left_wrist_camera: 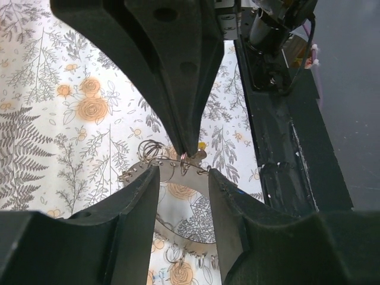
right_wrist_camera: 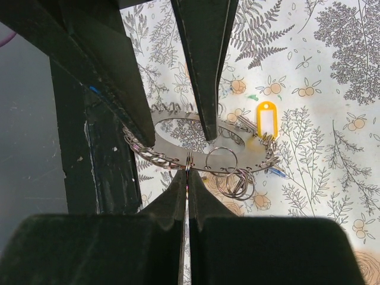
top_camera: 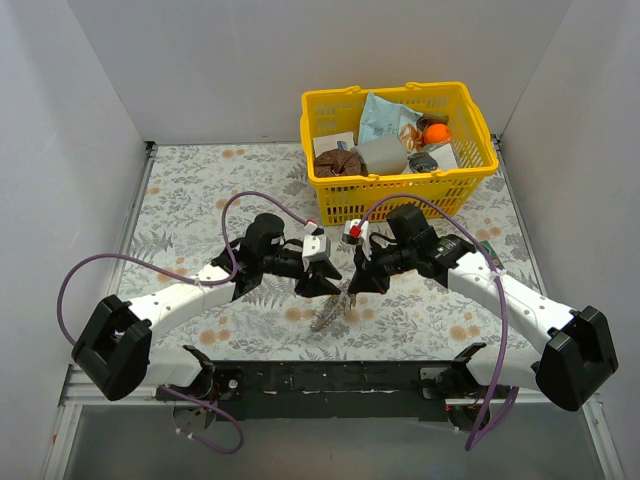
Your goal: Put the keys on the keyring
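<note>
The keyring (top_camera: 328,312) is a wide flat silver band hung with many small split rings, held up off the floral cloth between the two grippers. My left gripper (top_camera: 322,284) is closing on the keyring (left_wrist_camera: 169,171), its fingers (right_wrist_camera: 202,71) set across the band. My right gripper (right_wrist_camera: 187,175) is shut on one small split ring (right_wrist_camera: 187,161) at the near edge of the keyring (right_wrist_camera: 250,161). A yellow-headed key (right_wrist_camera: 266,119) hangs at the far edge, with a blue sliver (right_wrist_camera: 276,171) beside it. No red key shows.
A yellow plastic basket (top_camera: 385,90) full of packets stands at the back right. A black rail (top_camera: 320,375) runs along the near table edge below the grippers. Several loose split rings (right_wrist_camera: 234,181) dangle from the band.
</note>
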